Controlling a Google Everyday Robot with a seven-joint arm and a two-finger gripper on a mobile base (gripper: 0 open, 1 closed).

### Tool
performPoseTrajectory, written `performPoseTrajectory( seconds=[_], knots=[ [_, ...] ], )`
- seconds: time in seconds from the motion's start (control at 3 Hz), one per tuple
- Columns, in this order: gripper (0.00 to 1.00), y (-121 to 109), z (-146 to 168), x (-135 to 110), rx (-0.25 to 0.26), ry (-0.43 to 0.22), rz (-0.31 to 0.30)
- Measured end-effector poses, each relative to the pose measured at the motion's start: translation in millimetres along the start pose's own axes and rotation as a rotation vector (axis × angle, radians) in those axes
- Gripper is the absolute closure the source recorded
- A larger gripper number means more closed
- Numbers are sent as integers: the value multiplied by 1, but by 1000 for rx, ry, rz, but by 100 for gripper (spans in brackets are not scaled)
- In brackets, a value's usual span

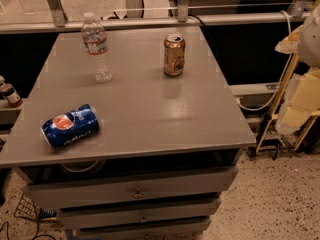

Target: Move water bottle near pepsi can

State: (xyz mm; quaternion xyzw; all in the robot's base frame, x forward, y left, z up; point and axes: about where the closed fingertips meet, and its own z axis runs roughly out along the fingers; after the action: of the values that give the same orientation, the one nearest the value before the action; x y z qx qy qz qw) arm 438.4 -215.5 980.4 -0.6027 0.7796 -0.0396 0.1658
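The water bottle [96, 46] is clear with a white cap and a red-and-white label. It stands upright at the back left of the grey table top [150, 109]. The blue pepsi can [70, 125] lies on its side near the front left edge, well in front of the bottle. My gripper is partly in view. The pale rounded shape [312, 31] at the right edge is part of it, far from both objects.
A gold-brown can [174, 54] stands upright at the back centre. A small dark-capped brown bottle [9, 93] sits on a ledge off the table's left side. Drawers [135, 189] are below the top. A yellow frame [300, 104] and a white cable [272, 96] are on the right.
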Motion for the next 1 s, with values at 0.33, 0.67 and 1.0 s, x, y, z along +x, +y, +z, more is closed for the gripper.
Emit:
performPoseTrajectory(
  seconds=[0.33, 0.67, 1.0],
  knots=[
    [0, -1, -1, -2, 5, -3, -1],
    [0, -20, 0, -30, 16, -68, -18],
    [0, -48, 6, -82, 31, -194, -17]
  ],
)
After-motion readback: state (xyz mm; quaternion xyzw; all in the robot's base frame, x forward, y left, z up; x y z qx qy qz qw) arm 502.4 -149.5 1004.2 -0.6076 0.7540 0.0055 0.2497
